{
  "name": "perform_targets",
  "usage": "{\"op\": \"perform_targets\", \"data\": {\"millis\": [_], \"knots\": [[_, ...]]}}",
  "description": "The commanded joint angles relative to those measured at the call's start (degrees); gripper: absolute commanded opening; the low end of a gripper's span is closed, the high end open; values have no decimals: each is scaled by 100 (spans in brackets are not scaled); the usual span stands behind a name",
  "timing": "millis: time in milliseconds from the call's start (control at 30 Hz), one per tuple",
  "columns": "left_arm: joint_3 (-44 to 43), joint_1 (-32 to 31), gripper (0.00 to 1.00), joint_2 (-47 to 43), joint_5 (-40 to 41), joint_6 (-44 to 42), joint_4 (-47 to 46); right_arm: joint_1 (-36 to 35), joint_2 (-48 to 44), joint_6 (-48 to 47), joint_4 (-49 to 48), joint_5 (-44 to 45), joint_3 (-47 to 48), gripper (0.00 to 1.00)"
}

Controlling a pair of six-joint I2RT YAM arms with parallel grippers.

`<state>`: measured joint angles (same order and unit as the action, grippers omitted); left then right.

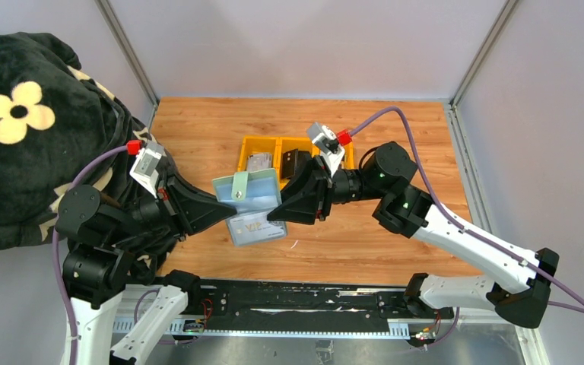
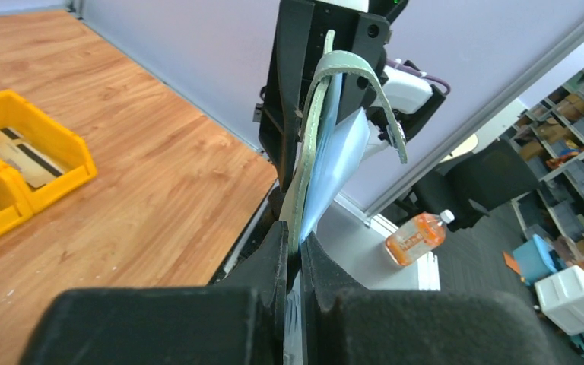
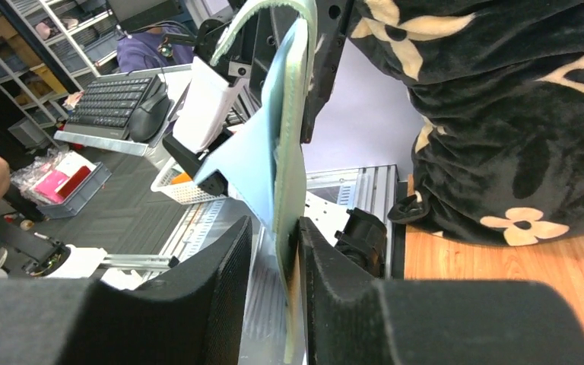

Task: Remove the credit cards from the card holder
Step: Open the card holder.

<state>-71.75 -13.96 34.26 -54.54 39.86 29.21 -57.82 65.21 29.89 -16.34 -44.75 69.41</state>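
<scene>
The sage-green card holder (image 1: pixel 247 194) hangs open above the table between both grippers, snap tab on top. Its pale lower half holds a light card (image 1: pixel 256 227) marked VIP. My left gripper (image 1: pixel 217 209) is shut on the holder's left edge; the left wrist view shows the jaws (image 2: pixel 295 236) pinching the holder (image 2: pixel 313 129). My right gripper (image 1: pixel 275 210) is at the right edge. In the right wrist view its fingers (image 3: pixel 274 228) straddle the holder (image 3: pixel 289 137): one touches it, the other stands off with a gap. A silver-grey card (image 1: pixel 258 162) and a black card (image 1: pixel 293 162) lie in the tray.
The yellow three-part tray (image 1: pixel 262 141) stands behind the holder; my right arm covers its right end. In the left wrist view one compartment (image 2: pixel 61 137) holds a tan card (image 2: pixel 15 156). A black flowered cloth (image 1: pixel 23 129) lies at the left, beside my left arm.
</scene>
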Motion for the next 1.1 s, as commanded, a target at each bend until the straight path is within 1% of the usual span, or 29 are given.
{"op": "perform_targets", "data": {"millis": [0,167,267,433,567,700,933,1000,1067], "knots": [[-91,-2,0,-17,-368,436,-429,112,-145,-58,-578,-352,-165,29],[-43,-2,0,-51,-488,558,-514,122,145,-115,-438,-153,185,21],[-5,-2,0,-64,-595,567,-571,122,288,-127,-460,-60,320,19],[41,-1,0,-89,-733,618,-635,130,287,-91,-728,258,270,20],[83,-2,0,-87,-804,585,-628,137,273,-38,-877,189,317,27],[151,-1,0,-111,-824,570,-627,155,276,-27,-886,205,415,30],[204,-2,0,-119,-848,550,-606,152,444,199,-1165,78,538,29],[194,-2,0,-121,-848,556,-593,153,486,239,-1274,146,522,28],[167,-1,0,-115,-847,525,-575,157,533,296,-1376,143,520,23]]}}
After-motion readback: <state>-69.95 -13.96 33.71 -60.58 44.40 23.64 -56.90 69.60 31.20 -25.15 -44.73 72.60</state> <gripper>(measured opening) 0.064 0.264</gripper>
